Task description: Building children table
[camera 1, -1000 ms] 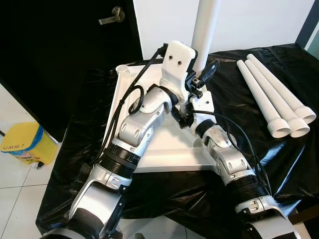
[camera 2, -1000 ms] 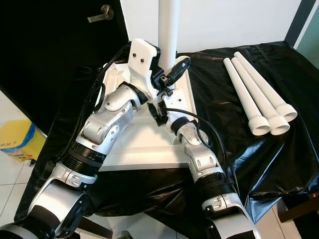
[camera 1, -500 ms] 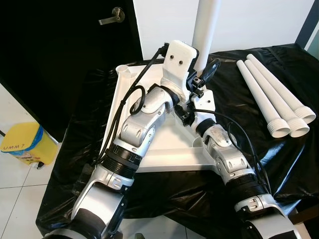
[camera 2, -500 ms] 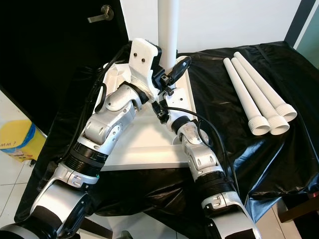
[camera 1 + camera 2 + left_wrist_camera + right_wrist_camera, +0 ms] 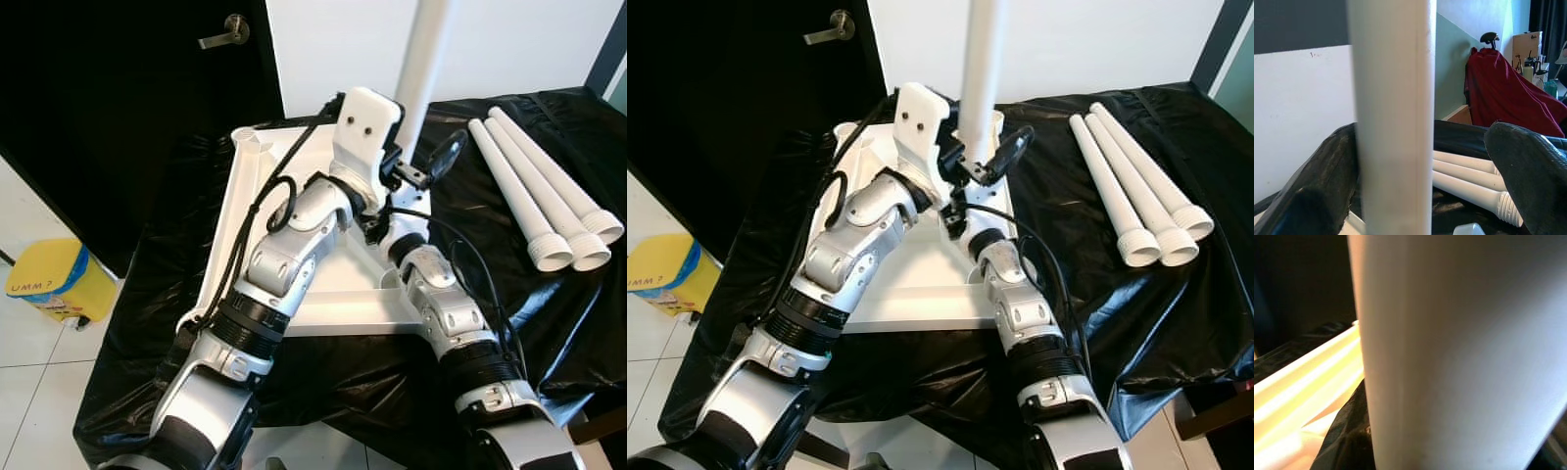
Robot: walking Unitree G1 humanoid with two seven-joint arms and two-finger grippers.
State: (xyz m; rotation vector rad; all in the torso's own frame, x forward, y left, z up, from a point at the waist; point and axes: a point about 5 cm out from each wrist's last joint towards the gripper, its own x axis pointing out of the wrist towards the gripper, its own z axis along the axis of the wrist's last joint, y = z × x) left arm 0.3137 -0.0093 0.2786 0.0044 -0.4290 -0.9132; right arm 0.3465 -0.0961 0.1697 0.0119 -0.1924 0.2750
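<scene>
Over the tabletop an upright white leg is between the left gripper's spread fingers; the right gripper seems clenched on it. Leg-fitting underway: next, seating it, then fetching the spare legs.

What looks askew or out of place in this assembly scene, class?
The upright leg leans slightly instead of standing straight on the tabletop, with both grippers partway up it. Three spare legs lie neatly on the black cover.
</scene>
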